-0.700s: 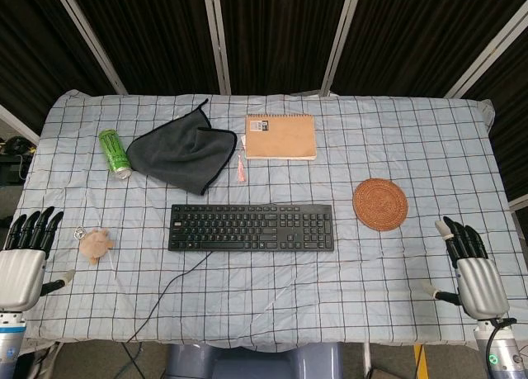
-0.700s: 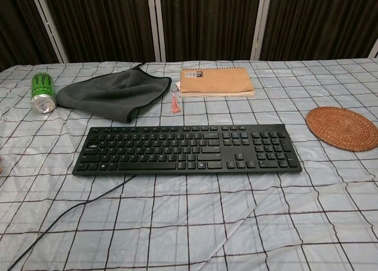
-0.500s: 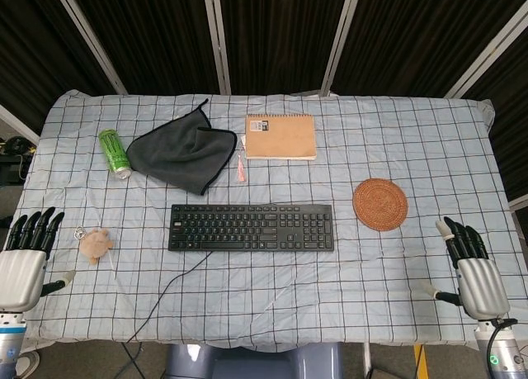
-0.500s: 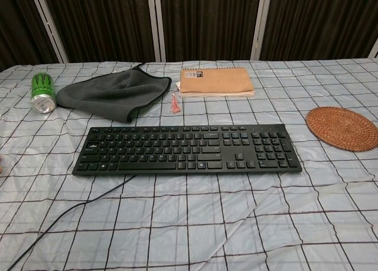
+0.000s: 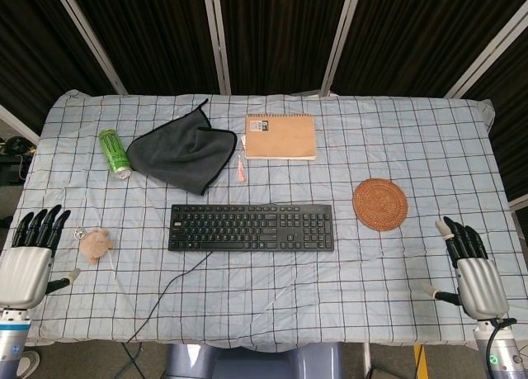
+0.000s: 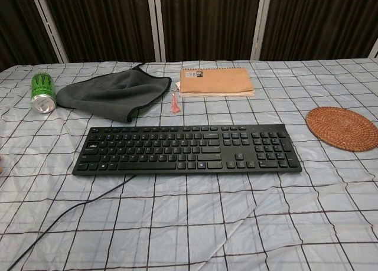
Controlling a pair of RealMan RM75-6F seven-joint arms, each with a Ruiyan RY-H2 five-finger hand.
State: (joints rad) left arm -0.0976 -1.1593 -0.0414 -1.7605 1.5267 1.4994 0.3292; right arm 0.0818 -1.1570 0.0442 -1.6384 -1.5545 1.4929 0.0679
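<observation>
Hovering at the near table edge, left hand empty, fingers straight and slightly spread; right hand likewise empty, fingers extended. Nearest the left hand: small tan keychain toy, just right of its fingertips, lying on the checked cloth. Nearest the right hand: round woven coaster, ahead and to its left, apart from it.

Risk, as judged: toy is small, soft and lumpy, with a metal ring; broad fingers could push it along the thin, wrinkled cloth rather than catch it, or bunch the cloth.

Ahead of the left hand lies a can, on its side; being round, a knock would roll it.
</observation>
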